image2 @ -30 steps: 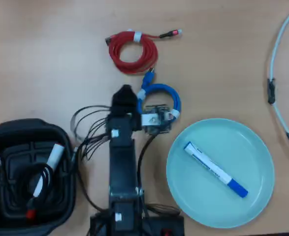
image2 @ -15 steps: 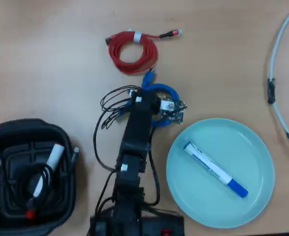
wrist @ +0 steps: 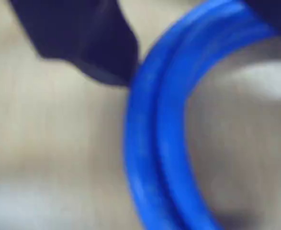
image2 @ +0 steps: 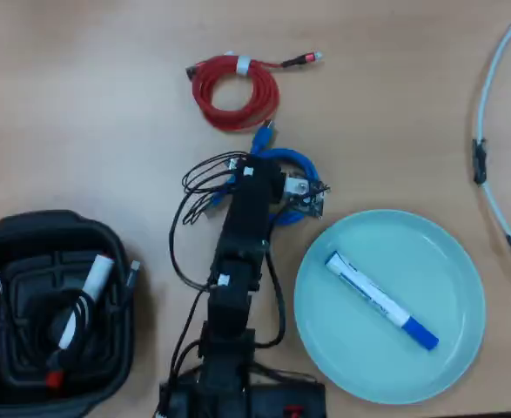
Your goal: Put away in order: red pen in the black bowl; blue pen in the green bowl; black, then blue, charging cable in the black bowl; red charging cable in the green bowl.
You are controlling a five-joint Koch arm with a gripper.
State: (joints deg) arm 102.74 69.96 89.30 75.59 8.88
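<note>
Now gripper sits over the blue cable, mid-table below the red cable, presumably lining up a grasp; finger state unclear.

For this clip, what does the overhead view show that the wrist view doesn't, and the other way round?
Only the overhead view shows the deep black plastic bowl holding the red-ended white marker, the pale green round dish holding the blue-capped white marker, the red coiled cable and the black arm. Only the wrist view shows a blurred dark part beside the coil. Both show the blue coiled cable and wooden table.
</note>
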